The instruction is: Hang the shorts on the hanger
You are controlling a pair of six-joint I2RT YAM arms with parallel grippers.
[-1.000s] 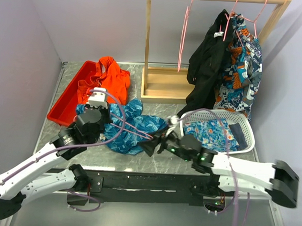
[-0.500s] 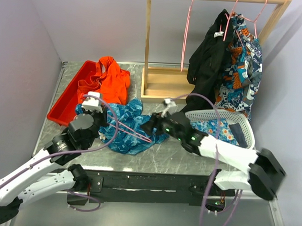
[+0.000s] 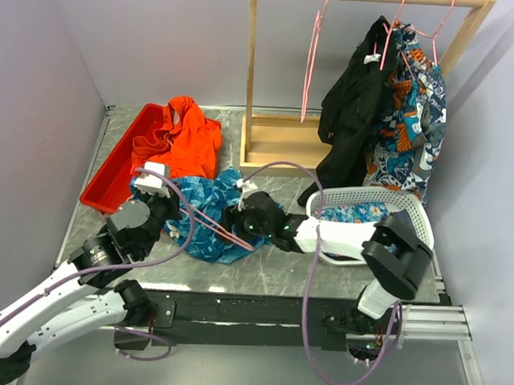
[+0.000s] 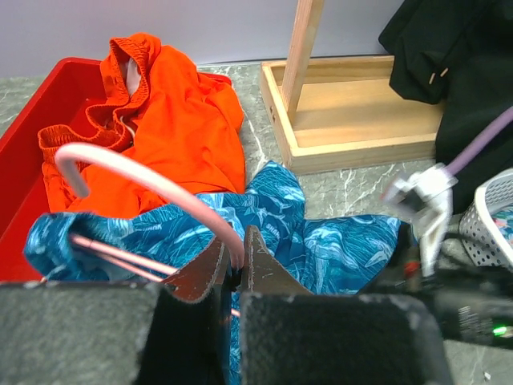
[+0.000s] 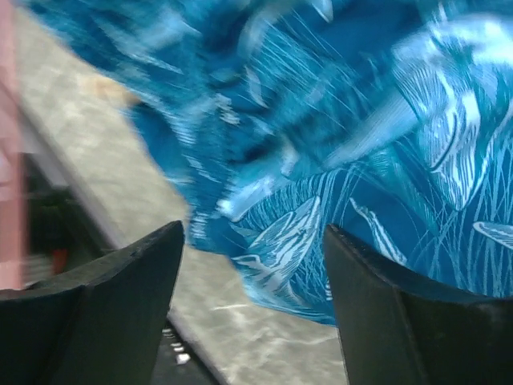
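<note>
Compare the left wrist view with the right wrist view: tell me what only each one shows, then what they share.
Only the left wrist view: the left hand shut on the pink hanger, the orange garment in the red bin, the wooden rack base, a corner of the white basket. Only the right wrist view: the gap between the right hand's open fingers, close above the fabric. Both: the right hand and the teal leafy-print shorts crumpled on the grey marbled table; a pink strip at the right wrist view's left edge may also be the hanger.
</note>
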